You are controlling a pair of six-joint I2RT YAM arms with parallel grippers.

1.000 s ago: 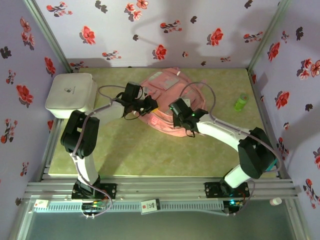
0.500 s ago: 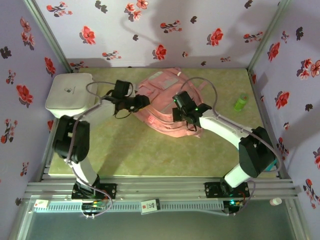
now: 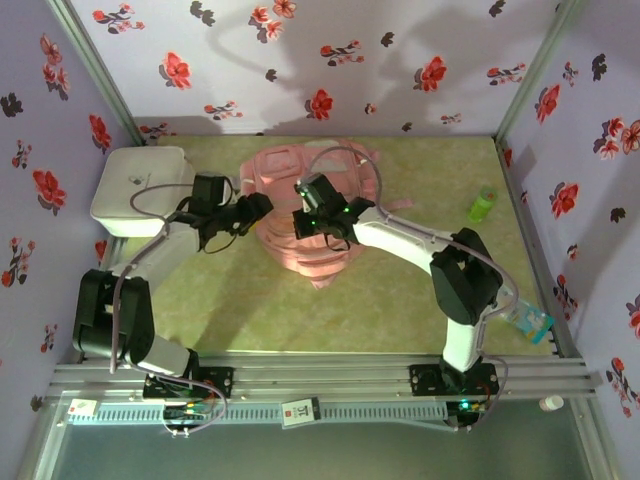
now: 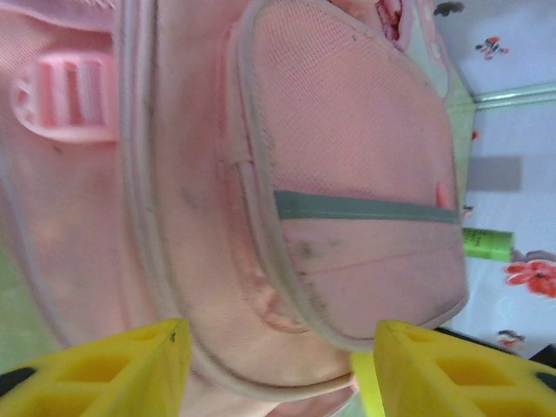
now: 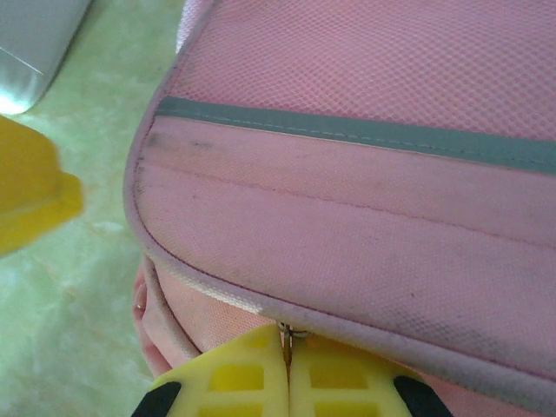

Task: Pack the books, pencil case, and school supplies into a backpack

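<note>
Right gripper (image 3: 300, 222) rests on the pink backpack (image 3: 325, 262) mid-table from above, with your left gripper (image 3: 250, 208) just beside it. Left wrist: jaws apart and empty, facing its bulging mesh pocket (image 4: 347, 130). Right wrist: jaws pinched on the zip pull (image 5: 285, 334), so you seem to be working the zip; what's packed inside, you cannot tell.

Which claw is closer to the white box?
Left. The left gripper hangs just right of the white box, beside the backpack; the right gripper is farther right, pinched on the backpack's edge.
</note>
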